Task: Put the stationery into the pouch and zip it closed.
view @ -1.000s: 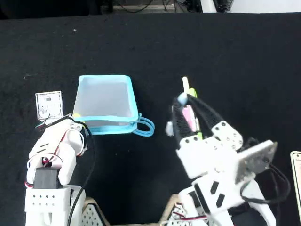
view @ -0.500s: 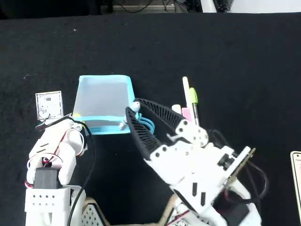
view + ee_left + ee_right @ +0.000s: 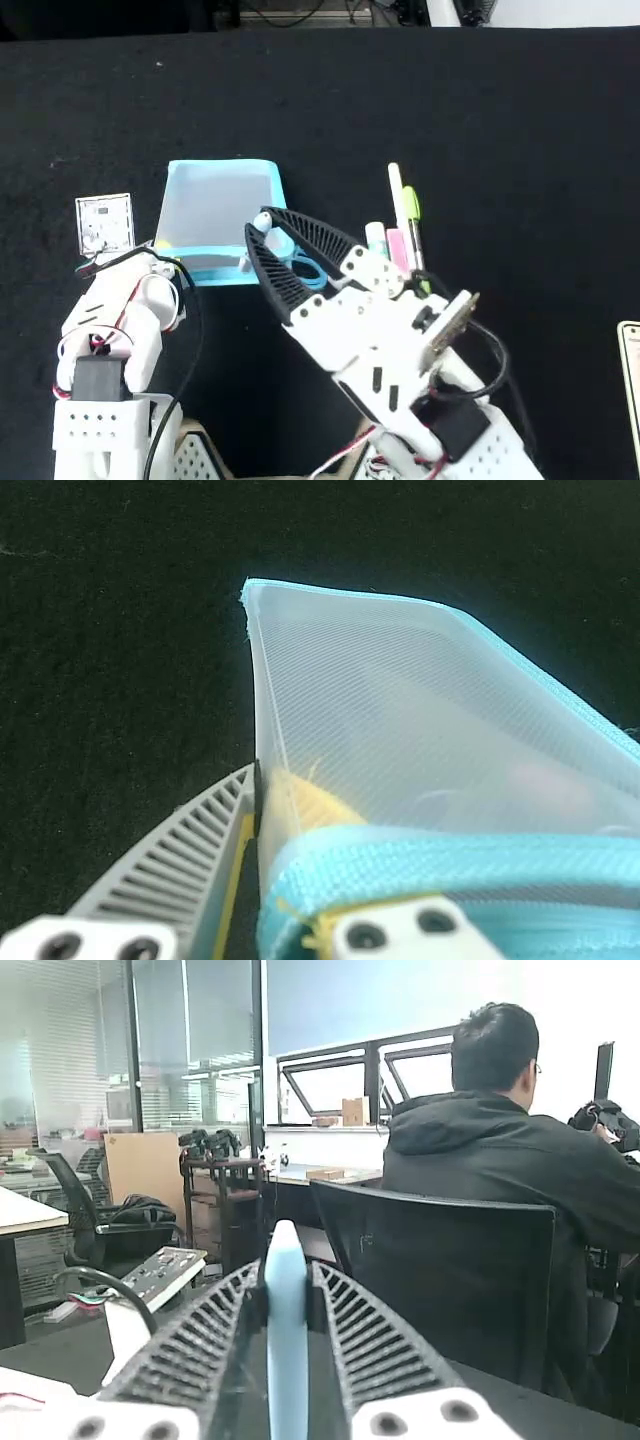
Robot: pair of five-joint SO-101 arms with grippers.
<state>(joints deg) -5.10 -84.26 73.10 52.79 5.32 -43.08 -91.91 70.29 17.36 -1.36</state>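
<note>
Right claw (image 3: 256,232), clenched on a light blue pen (image 3: 276,242). The pen stands roughly upright across the claw's own axis, held between the tips of the black jaws. In the right wrist view it stands straight up the middle of the claw (image 3: 287,1260).

Just beyond the jaw tips and to the robot's left lies the pouch (image 3: 222,205). Its zip-edged mouth (image 3: 215,268) faces the arms and its long axis runs away from them. The claw sits over the mouth's right corner, above the blue loop (image 3: 312,272), so the pen probably needs to swing left and level out to enter.

Left claw (image 3: 295,865), clamped on the mouth's opposite corner, holds the pouch up above the tabletop (image 3: 480,120). A yellow shape shows through the mesh beside it.

The remaining pens and markers (image 3: 402,215) lie to the right, nearer the right arm and well apart from the pouch.
</note>
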